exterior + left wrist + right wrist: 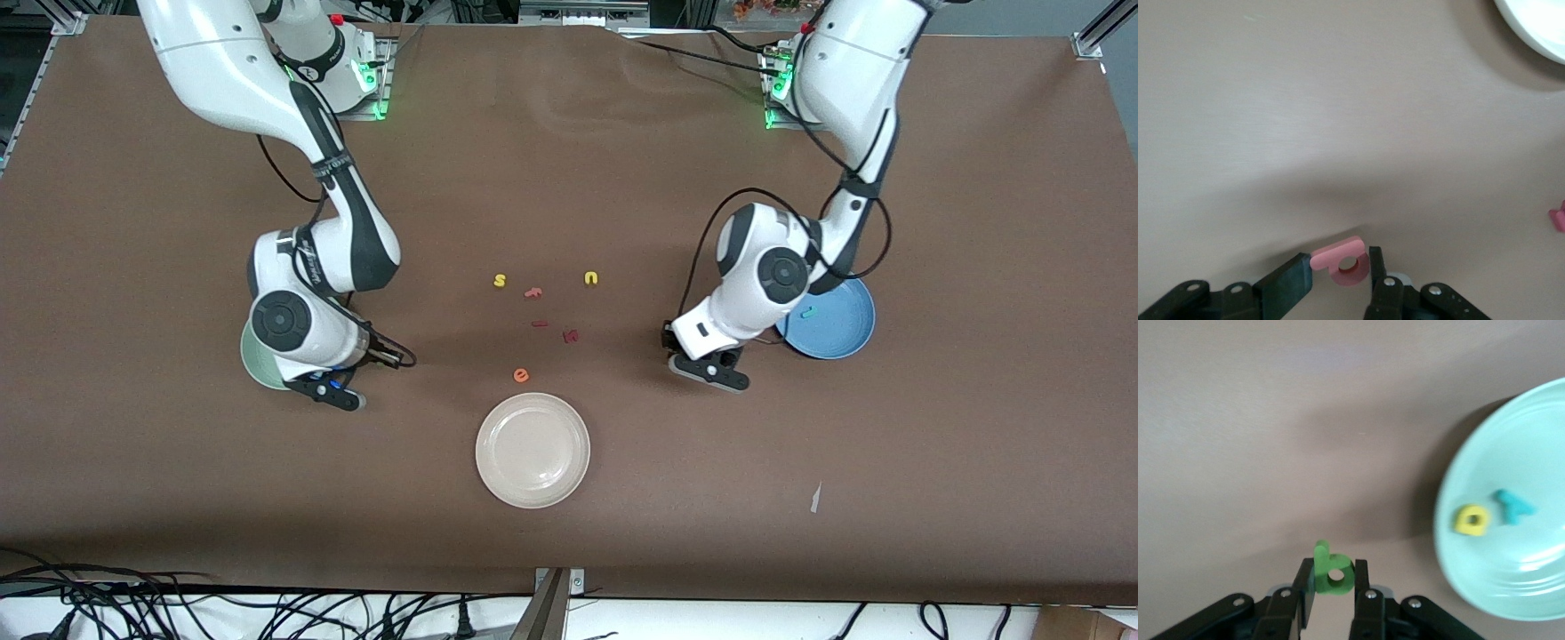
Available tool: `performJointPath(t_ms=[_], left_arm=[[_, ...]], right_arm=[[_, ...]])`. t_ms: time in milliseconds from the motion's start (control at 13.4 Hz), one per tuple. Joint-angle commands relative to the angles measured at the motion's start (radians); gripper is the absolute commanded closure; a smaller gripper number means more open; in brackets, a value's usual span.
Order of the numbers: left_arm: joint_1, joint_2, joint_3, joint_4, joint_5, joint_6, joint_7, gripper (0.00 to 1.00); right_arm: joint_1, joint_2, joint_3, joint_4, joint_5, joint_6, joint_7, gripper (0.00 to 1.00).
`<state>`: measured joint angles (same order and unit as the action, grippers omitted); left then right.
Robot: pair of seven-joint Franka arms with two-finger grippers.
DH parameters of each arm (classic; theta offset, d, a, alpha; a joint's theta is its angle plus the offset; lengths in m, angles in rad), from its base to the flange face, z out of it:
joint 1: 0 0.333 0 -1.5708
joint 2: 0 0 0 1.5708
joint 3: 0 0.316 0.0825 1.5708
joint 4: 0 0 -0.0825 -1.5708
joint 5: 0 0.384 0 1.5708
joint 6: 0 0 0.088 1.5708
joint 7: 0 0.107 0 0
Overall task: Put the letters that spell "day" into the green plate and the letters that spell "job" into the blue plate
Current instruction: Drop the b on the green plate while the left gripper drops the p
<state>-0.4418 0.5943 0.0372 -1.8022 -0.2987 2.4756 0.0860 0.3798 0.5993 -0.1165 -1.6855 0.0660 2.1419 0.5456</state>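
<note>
My right gripper (pixel 342 393) (pixel 1333 570) is shut on the green "d" (pixel 1325 563) and hangs over the brown table just beside the green plate (pixel 256 363) (pixel 1525 587). A yellow "a" (pixel 1470 519) and a teal "y" (pixel 1513 505) lie in that plate. My left gripper (pixel 711 370) (pixel 1338 261) is shut on the salmon "b" (pixel 1331 256) and hangs over the table beside the blue plate (pixel 845 329). A teal "j" (pixel 807 311) lies in the blue plate, which the left arm partly covers.
A cream-white plate (pixel 533 480) sits near the front middle. Loose letters lie between the arms: yellow "s" (pixel 500 281), yellow "u" (pixel 591 278), orange "f" (pixel 533 292), a dark red bar (pixel 539 324), dark red "k" (pixel 571 336) and orange "e" (pixel 521 375).
</note>
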Motion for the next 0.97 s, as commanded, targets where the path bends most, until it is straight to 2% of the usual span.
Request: performJointPath(t_ms=[0,224,449,524,599,673,823,898], left_arm=[[0.105,-0.118,-0.049,-0.103,0.03,-0.061,0.09,0.76],[0.219,-0.229,-0.056,-0.231,0.032,-0.084,0.242,0.75],[0.308,-0.313,-0.059,-0.35,0.033,-0.106,0.345,0.75],[0.331,-0.342,-0.059,-0.388,0.042,-0.106,0.359,0.75],[0.353,-0.372,-0.06,-0.422,0.067,-0.109,0.36,0.74],[0.368,-0.396,-0.06,-0.451,0.091,-0.118,0.36,0.74],[0.4,-0.438,-0.059,-0.483,0.098,-0.158,0.369,0.68],[0.422,-0.45,-0.059,-0.488,0.098,-0.177,0.383,0.6]], right_arm=[[-0.001,-0.127,-0.034,-0.176,-0.022,0.068,-0.122,0.87],[-0.001,-0.168,-0.093,-0.302,-0.02,0.189,-0.28,0.87],[-0.004,-0.162,-0.152,-0.339,-0.014,0.259,-0.459,0.85],[-0.013,-0.159,-0.161,-0.336,-0.011,0.259,-0.527,0.75],[-0.033,-0.153,-0.163,-0.332,-0.006,0.257,-0.55,0.26],[-0.042,-0.153,-0.163,-0.33,-0.002,0.254,-0.553,0.0],[-0.039,-0.161,-0.157,-0.306,-0.002,0.221,-0.553,0.0],[-0.032,-0.162,-0.155,-0.278,0.001,0.17,-0.543,0.0]])
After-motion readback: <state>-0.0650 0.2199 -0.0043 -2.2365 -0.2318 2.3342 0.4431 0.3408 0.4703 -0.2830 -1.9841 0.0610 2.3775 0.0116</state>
